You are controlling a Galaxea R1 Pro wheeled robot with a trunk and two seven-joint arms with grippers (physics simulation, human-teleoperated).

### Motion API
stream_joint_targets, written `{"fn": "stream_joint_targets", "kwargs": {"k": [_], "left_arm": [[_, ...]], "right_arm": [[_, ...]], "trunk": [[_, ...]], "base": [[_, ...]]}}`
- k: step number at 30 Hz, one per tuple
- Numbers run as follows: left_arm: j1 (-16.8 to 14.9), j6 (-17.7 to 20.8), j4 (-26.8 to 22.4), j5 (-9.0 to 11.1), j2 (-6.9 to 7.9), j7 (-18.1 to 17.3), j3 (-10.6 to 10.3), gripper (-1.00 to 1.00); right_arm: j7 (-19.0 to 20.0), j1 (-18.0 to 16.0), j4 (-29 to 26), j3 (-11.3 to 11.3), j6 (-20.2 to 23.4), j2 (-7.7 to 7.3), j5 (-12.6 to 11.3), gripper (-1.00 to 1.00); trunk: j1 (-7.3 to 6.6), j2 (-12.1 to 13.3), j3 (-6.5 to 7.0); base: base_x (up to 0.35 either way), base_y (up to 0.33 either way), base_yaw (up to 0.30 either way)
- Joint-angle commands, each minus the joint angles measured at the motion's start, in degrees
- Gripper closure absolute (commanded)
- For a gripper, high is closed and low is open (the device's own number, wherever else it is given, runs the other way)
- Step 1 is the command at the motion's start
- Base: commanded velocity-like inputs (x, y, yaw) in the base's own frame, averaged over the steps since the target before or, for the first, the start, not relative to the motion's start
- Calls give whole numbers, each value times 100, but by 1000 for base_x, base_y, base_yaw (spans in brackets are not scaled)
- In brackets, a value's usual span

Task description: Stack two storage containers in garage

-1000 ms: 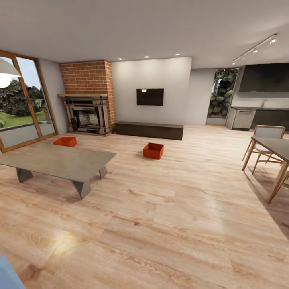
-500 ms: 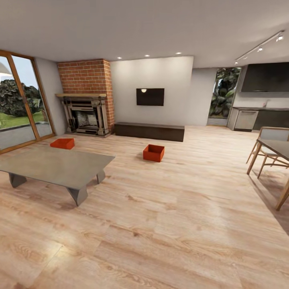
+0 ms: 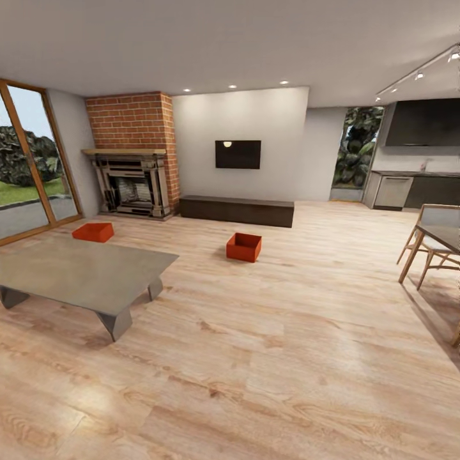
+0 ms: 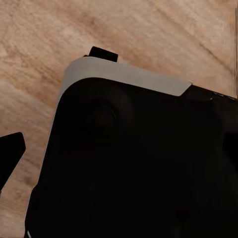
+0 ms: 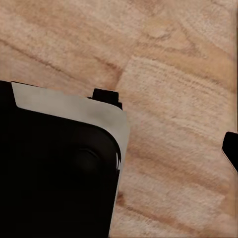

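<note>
Head view puts me in the living room, looking across the light wood-plank floor [image 3: 287, 332]. Going left to right: glass doors, a grey coffee table [image 3: 76, 271], the brick fireplace [image 3: 131, 156], the wall TV [image 3: 237, 154], the long dark bench [image 3: 236, 210] below it, then the kitchen and dining chairs.

Both storage containers sit on the planks, well apart from each other. The left container [image 3: 93, 231] lies beyond the coffee table, near the fireplace. The right container [image 3: 244, 246] sits in open floor in front of the bench, slightly right of my centre line and far ahead, so neither arm is meaningfully nearer yet. Its long axis seems to run away from me, though at this range I'm not certain.

Wrist views look down past dark robot housing onto wood. One dark tip of the left fingers [image 4: 11, 153] and one of the right fingers [image 5: 231, 148] poke in at the edges, nothing between them; I cannot tell whether either pair is spread or pressed together.

I judge driving forward comes first.
</note>
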Motion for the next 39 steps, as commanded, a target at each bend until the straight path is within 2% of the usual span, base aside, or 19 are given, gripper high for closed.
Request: {"fn": "stream_joint_targets", "kwargs": {"k": [1, 9, 15, 24, 39], "left_arm": [[1, 33, -13, 37, 1, 2, 1, -100], [1, 33, -13, 37, 1, 2, 1, -100], [1, 33, -13, 37, 1, 2, 1, -100], [1, 28, -13, 37, 1, 0, 1, -100], [1, 25, -13, 37, 1, 1, 1, -100]], "right_arm": [[17, -7, 15, 47, -32, 1, -59, -100], [17, -7, 16, 47, -32, 5, -59, -100], [25, -7, 16, 47, -25, 3, -50, -100], [18, -7, 18, 31, -39, 6, 339, -100], [17, -7, 16, 20, -41, 6, 377, -100]], "trunk": [[3, -3, -8], [3, -3, -29], [3, -3, -33], [3, -3, -34], [3, -3, -34]], "base": [[322, 0, -138], [322, 0, -215], [322, 0, -49], [322, 0, -2], [322, 0, 0]]}}
